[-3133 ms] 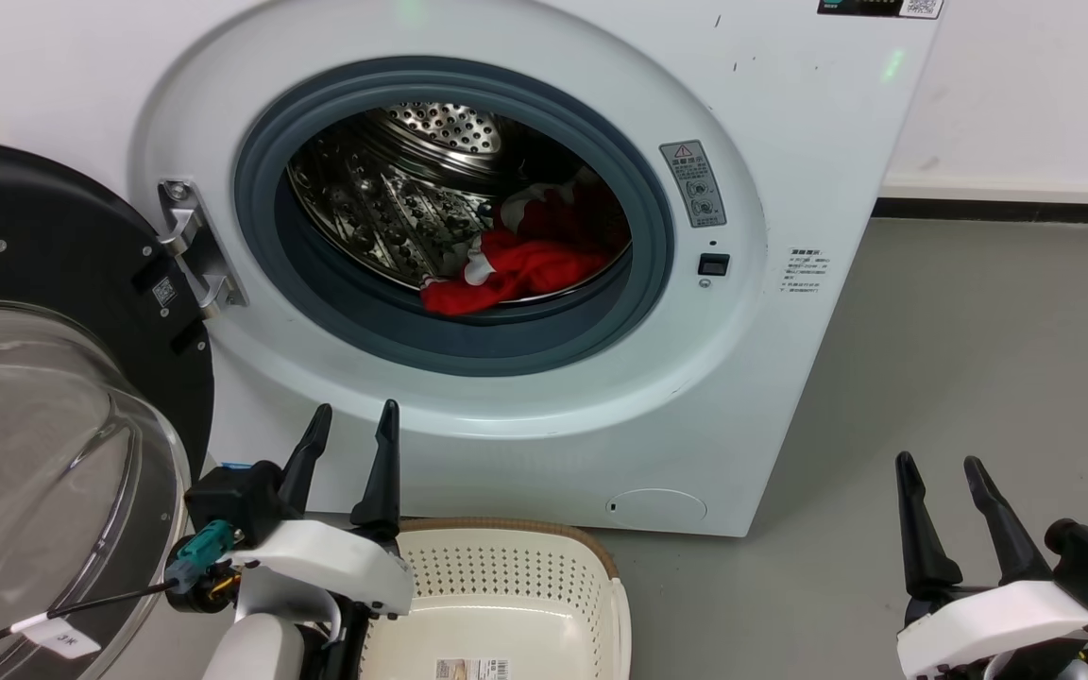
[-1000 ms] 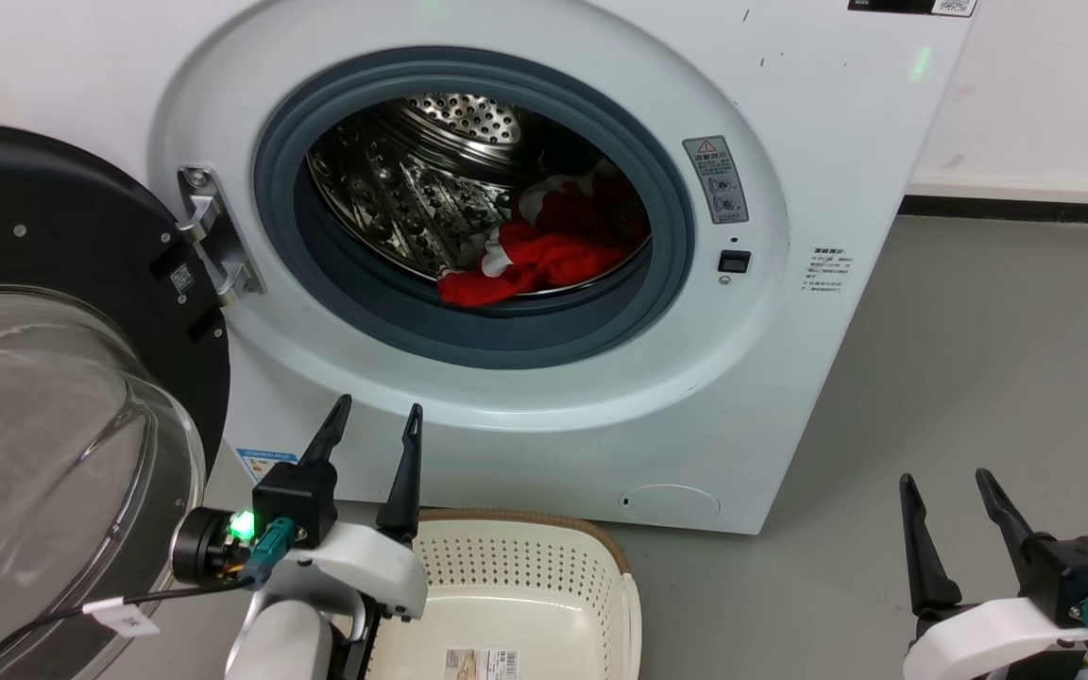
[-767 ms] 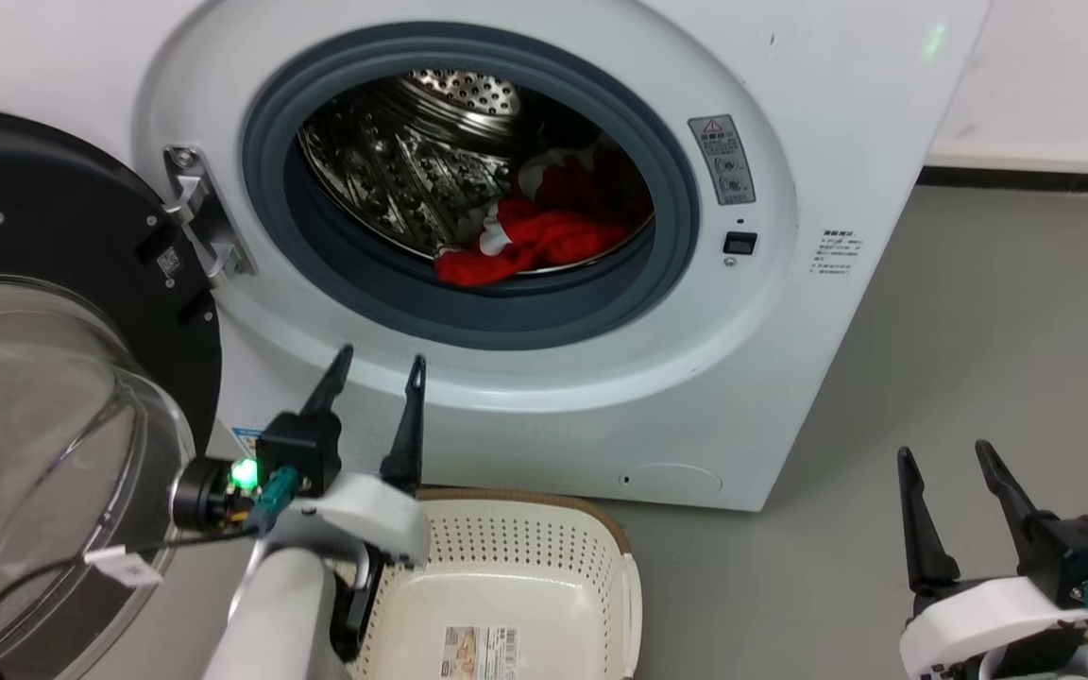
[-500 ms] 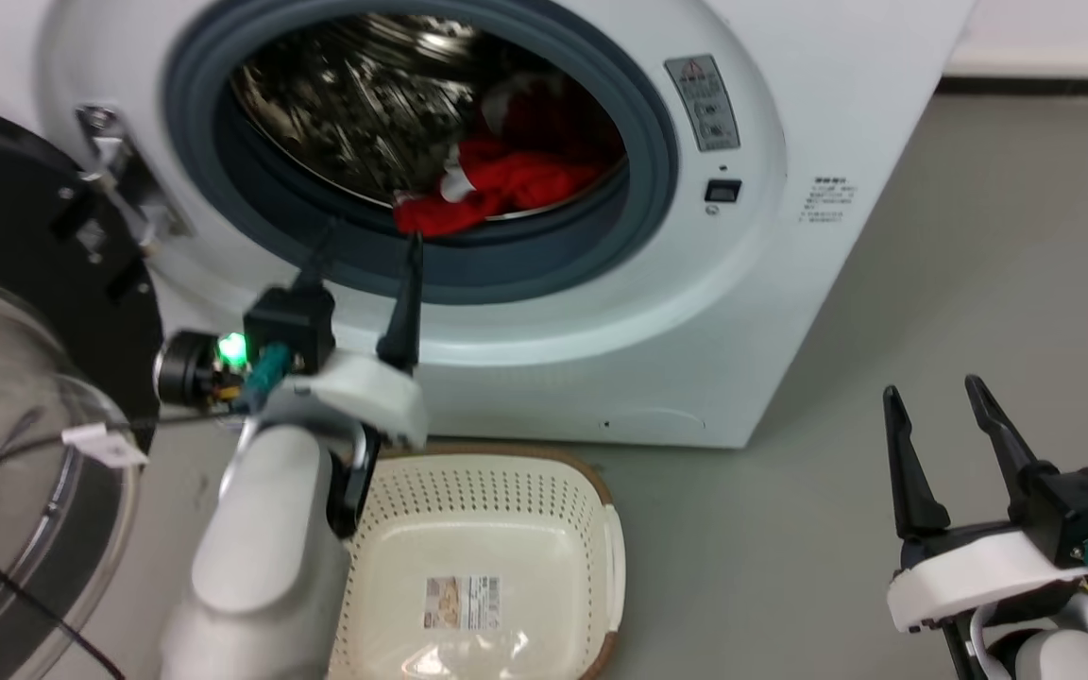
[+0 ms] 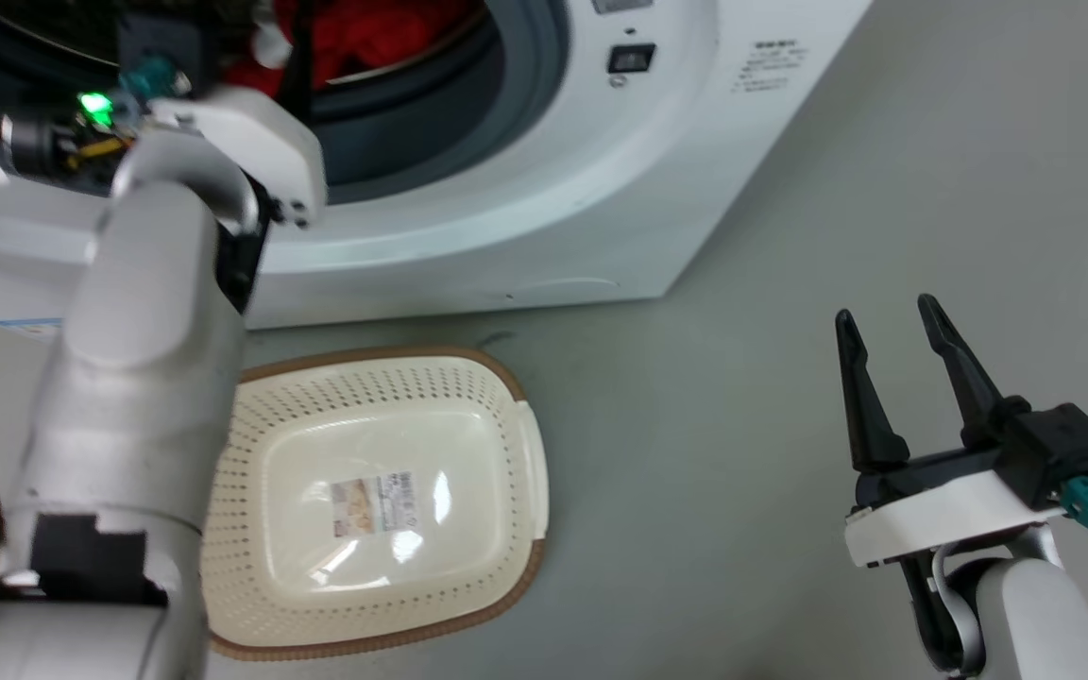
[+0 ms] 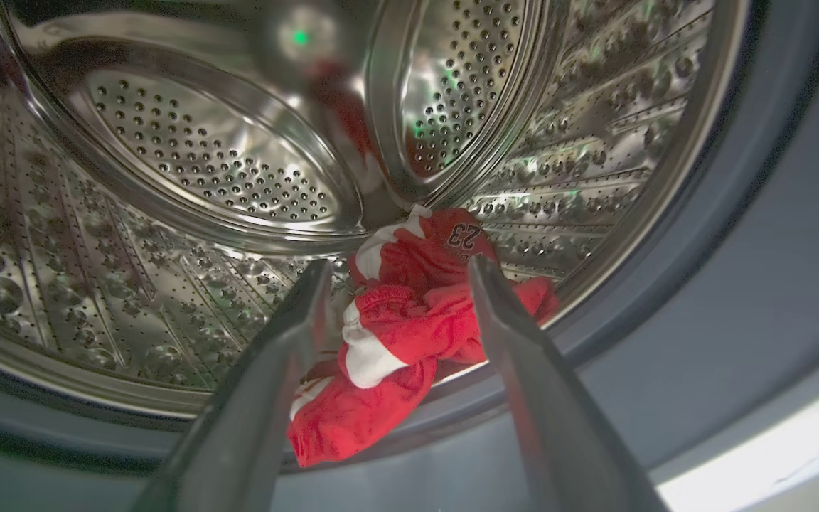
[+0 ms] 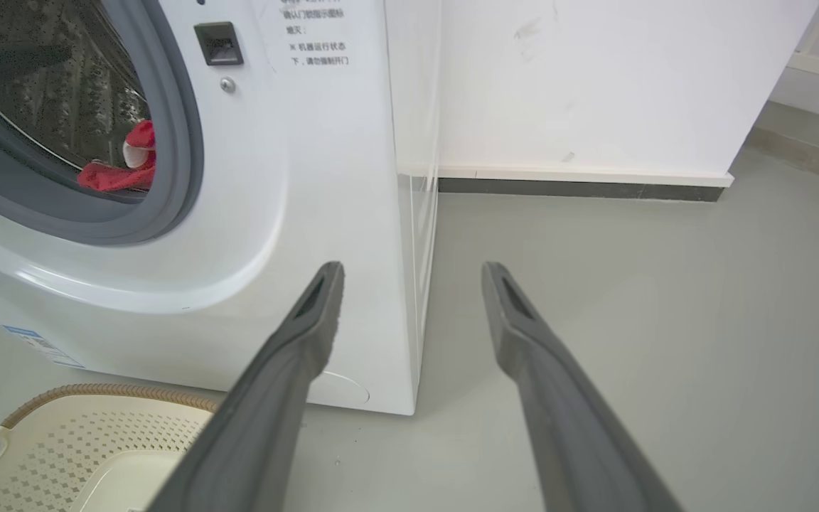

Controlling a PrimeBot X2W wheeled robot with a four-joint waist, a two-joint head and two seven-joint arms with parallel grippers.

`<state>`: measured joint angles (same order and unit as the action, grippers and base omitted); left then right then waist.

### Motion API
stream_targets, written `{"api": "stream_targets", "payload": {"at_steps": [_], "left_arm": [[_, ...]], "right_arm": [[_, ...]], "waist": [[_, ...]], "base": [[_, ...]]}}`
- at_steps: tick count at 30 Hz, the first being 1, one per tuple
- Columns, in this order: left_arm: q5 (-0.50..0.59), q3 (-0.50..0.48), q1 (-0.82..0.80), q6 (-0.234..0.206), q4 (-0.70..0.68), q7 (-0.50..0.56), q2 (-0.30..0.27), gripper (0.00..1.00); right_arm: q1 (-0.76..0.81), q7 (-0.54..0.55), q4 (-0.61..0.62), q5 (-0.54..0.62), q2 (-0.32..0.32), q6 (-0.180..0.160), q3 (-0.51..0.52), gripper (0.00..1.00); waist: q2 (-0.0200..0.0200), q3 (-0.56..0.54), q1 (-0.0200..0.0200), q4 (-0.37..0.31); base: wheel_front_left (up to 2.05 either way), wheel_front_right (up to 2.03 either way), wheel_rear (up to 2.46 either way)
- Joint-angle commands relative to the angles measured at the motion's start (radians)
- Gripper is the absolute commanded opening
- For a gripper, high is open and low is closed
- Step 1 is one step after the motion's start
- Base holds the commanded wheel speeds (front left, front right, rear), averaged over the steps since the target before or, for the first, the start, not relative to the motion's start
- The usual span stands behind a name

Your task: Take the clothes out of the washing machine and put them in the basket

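Observation:
The washing machine (image 5: 525,198) stands with its porthole uncovered, and the red clothes (image 5: 355,28) lie at the front of the drum. My left arm (image 5: 147,331) reaches into the porthole. In the left wrist view my left gripper (image 6: 401,264) is open just inside the grey seal. The red clothes (image 6: 409,320), with white patches, lie a little beyond its fingertips on the steel drum (image 6: 203,156). The cream basket (image 5: 365,382) sits on the floor in front of the machine, holding only its label. My right gripper (image 5: 884,310) hangs open over the floor to the right.
Grey floor (image 5: 742,425) stretches to the right of the machine and basket. In the right wrist view, a white wall (image 7: 594,85) with a dark baseboard runs behind the washing machine (image 7: 310,142). The basket (image 7: 82,434) shows at that view's lower left.
The head camera has tilted down and moved closer. My left arm has lowered a little and pushed forward, from above the basket into the porthole. The right gripper stays open low on the right.

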<state>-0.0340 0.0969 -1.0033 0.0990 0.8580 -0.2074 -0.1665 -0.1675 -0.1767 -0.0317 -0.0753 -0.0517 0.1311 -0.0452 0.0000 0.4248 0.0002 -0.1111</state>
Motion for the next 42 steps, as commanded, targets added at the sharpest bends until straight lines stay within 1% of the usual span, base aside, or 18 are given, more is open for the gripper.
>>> {"api": "stream_targets", "payload": {"at_steps": [1, 5, 9, 14, 18, 19, 20, 21, 24, 26, 29, 34, 35, 37, 40, 42], "left_arm": [[-0.003, 0.004, -0.058, 0.006, 0.041, 0.028, -0.018, 1.0], [0.003, 0.015, -0.177, 0.016, 0.137, 0.118, -0.072, 1.0], [0.011, 0.04, -0.275, 0.024, 0.217, 0.213, -0.114, 1.0], [-0.006, 0.063, -0.371, 0.03, 0.299, 0.348, -0.14, 1.0], [-0.029, 0.065, -0.419, 0.031, 0.355, 0.462, -0.149, 1.0], [-0.034, 0.066, -0.423, 0.031, 0.366, 0.488, -0.151, 0.84], [-0.04, 0.065, -0.428, 0.032, 0.374, 0.511, -0.154, 0.4], [-0.043, 0.066, -0.433, 0.032, 0.383, 0.535, -0.155, 0.0], [-0.056, 0.062, -0.442, 0.032, 0.393, 0.577, -0.163, 0.0], [-0.062, 0.059, -0.443, 0.024, 0.379, 0.551, -0.166, 0.0], [-0.088, 0.041, -0.414, 0.024, 0.364, 0.487, -0.158, 0.0], [-0.1, 0.047, -0.327, 0.026, 0.31, 0.273, -0.144, 0.0], [-0.116, 0.035, -0.284, 0.027, 0.298, 0.187, -0.132, 0.0], [-0.124, 0.033, -0.242, 0.027, 0.285, 0.102, -0.122, 0.0], [-0.127, 0.041, -0.173, 0.025, 0.274, -0.001, -0.106, 0.0], [-0.129, 0.043, -0.132, 0.021, 0.253, -0.037, -0.098, 0.0]], "right_arm": [[-0.029, -0.016, -0.016, -0.013, 0.002, -0.001, -0.012, 1.0], [-0.071, -0.042, -0.057, -0.046, 0.003, -0.001, -0.05, 1.0], [-0.102, -0.065, -0.096, -0.075, 0.003, -0.001, -0.08, 1.0], [-0.13, -0.082, -0.138, -0.105, 0.003, -0.001, -0.112, 1.0], [-0.147, -0.087, -0.164, -0.122, 0.003, -0.001, -0.138, 1.0], [-0.149, -0.088, -0.17, -0.127, 0.003, -0.001, -0.143, 1.0], [-0.151, -0.088, -0.176, -0.129, 0.003, -0.001, -0.148, 1.0], [-0.152, -0.089, -0.179, -0.133, 0.003, -0.001, -0.152, 1.0], [-0.157, -0.089, -0.177, -0.14, 0.003, -0.001, -0.159, 1.0], [-0.157, -0.089, -0.178, -0.144, 0.003, -0.001, -0.157, 1.0], [-0.148, -0.089, -0.187, -0.141, 0.002, -0.001, -0.148, 1.0], [-0.127, -0.089, -0.198, -0.122, 0.002, -0.001, -0.124, 1.0], [-0.114, -0.089, -0.21, -0.114, 0.002, -0.001, -0.119, 1.0], [-0.105, -0.089, -0.221, -0.106, 0.002, -0.001, -0.11, 1.0], [-0.088, -0.089, -0.239, -0.091, 0.002, -0.001, -0.098, 1.0], [-0.074, -0.085, -0.247, -0.082, 0.002, -0.001, -0.09, 1.0]], "waist": [[0.0, 0.091, -0.0002, -0.081], [0.0, 0.148, -0.0002, -0.131], [0.0, 0.19, -0.0002, -0.169], [0.0, 0.226, -0.0002, -0.2], [0.0, 0.235, -0.0002, -0.213], [0.0, 0.235, -0.0002, -0.216], [0.0, 0.235, -0.0002, -0.219], [0.0, 0.233, -0.0002, -0.222], [0.0, 0.228, -0.0002, -0.228], [0.0, 0.221, -0.0002, -0.229], [0.0, 0.196, -0.0002, -0.224], [0.0, 0.126, -0.0002, -0.194], [0.0, 0.088, -0.0002, -0.181], [0.0, 0.049, -0.0002, -0.167], [0.0, -0.011, -0.0002, -0.147], [0.0, -0.051, -0.0002, -0.135]], "base": [[0.0, 0.0, 0.0], [0.0, 0.0, 0.0], [0.0, 0.0, 0.0], [0.0, 0.0, 0.0], [0.0, 0.0, 0.0], [0.0, 0.0, 0.0], [0.0, 0.0, 0.0], [0.0, 0.0, 0.0], [0.0, 0.0, 0.0], [0.0, 0.0, 0.0], [0.0, 0.0, 0.0], [0.0, 0.0, 0.0], [0.0, 0.0, 0.0], [0.0, 0.0, 0.0], [0.0, 0.0, 0.0], [0.0, 0.0, 0.0]]}}
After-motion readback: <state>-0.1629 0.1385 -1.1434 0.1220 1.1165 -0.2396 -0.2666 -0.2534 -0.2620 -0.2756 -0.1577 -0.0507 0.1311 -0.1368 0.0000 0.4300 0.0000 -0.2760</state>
